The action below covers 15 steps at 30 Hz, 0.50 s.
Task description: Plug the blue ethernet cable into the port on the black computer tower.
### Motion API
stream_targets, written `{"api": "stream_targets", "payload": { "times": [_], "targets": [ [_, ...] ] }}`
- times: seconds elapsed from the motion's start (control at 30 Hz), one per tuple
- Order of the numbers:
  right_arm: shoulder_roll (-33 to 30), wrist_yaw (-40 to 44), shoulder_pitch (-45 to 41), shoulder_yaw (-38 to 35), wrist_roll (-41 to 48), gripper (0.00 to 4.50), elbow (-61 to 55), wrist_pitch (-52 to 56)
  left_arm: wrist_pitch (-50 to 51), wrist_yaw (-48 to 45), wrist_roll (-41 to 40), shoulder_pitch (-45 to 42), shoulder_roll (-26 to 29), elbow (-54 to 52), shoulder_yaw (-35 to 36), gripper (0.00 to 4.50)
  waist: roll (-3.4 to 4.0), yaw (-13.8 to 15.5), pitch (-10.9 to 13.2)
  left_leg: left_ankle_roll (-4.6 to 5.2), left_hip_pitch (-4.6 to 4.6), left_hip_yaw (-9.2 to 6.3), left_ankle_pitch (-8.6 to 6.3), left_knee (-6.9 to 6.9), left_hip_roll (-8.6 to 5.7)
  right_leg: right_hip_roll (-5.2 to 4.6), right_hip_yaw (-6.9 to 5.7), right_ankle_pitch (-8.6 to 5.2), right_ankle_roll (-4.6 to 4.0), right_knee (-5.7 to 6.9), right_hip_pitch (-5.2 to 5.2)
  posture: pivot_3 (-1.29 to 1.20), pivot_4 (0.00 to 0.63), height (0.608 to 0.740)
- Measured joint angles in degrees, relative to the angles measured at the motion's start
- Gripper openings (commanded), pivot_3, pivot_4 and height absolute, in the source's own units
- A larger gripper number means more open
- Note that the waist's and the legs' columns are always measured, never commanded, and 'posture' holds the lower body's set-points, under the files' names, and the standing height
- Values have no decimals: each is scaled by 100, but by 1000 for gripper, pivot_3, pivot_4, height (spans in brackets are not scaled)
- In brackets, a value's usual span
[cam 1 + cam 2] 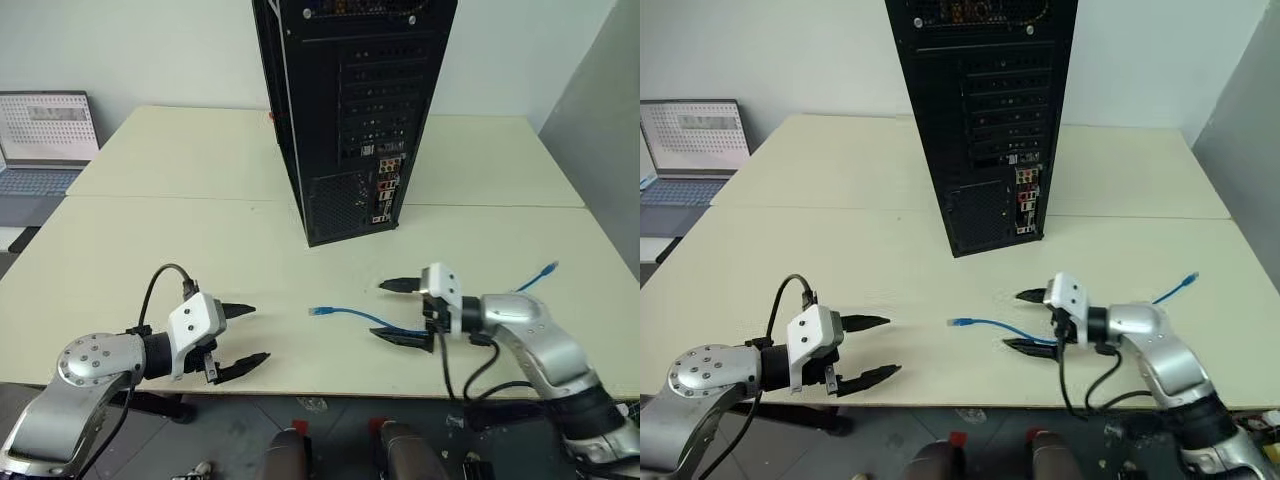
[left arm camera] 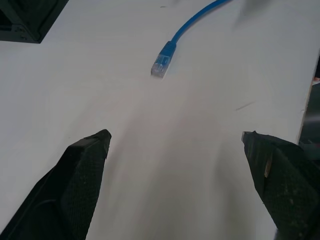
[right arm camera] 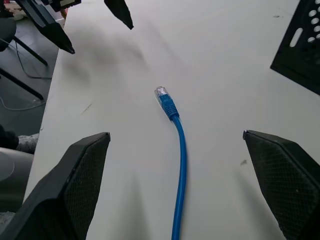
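Between your right gripper's [image 1: 1031, 320] wide-open fingers the blue ethernet cable [image 3: 180, 150] lies loose on the desk [image 1: 150, 240], its plug [image 3: 163, 95] just ahead; left gripper [image 1: 247, 335] open, empty. Cord looks light, floppy: pinch right behind the plug. Black computer tower [image 1: 350, 110] stands well beyond.

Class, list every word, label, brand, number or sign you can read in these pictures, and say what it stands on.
None can be read.
Laptop screen: rows of marks, too small to read.
Black computer tower rear connectors: any markings too small to read.
Blue ethernet cable, table, left gripper, right gripper: no text visible.
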Motion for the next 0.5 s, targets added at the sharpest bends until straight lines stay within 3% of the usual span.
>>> {"api": "stream_targets", "payload": {
  "times": [0.3,0.5],
  "targets": [
    [709,-134,-562,593,-793,4500,1216,-570,-246,-58,168,-85,-37,278,-149,4467,0,-2,0,0,0,1,0,0,0,0,-1,0,-1,2,-2,0,150,740],
    [707,-123,-588,611,-1091,3155,1460,-945,-430,-46,192,-178,-201,381,-228,4500,0,0,0,0,1,0,0,1,1,0,0,1,-1,4,-2,0,150,740]
  ]
}}
